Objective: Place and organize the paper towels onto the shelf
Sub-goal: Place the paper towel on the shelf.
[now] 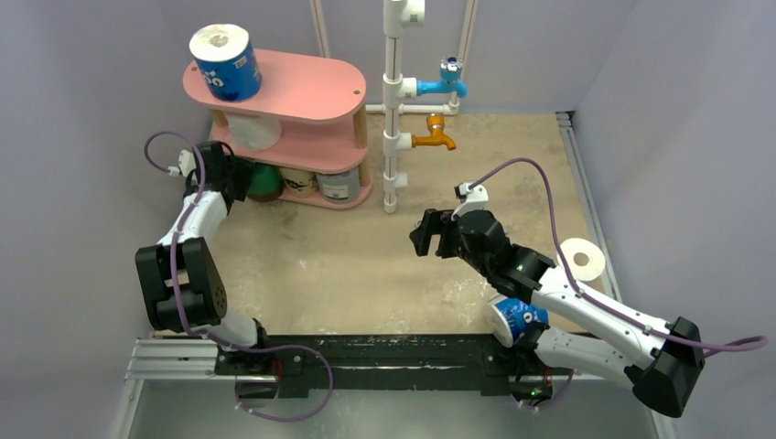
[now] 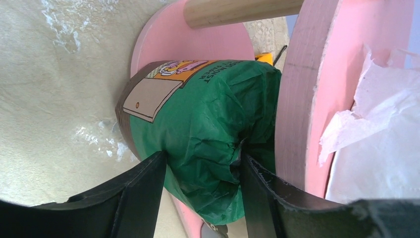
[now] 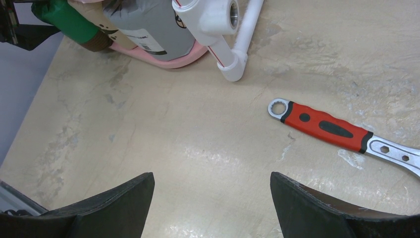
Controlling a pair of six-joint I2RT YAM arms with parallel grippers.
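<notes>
Left gripper (image 2: 203, 157) fingers are opening by a green-wrapped roll (image 2: 208, 114) at the pink shelf (image 2: 317, 74), seemingly its lowest tier, the roll's end cut off. Right gripper (image 3: 212, 176) fingers spread, empty.

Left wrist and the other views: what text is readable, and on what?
"MOST", "PAPER", partly cut off: dark print on the green roll.
Illegible: large white letters on the blue roll atop the shelf.
Too small: label print on the grey roll.
None visible on the wrench.
</notes>
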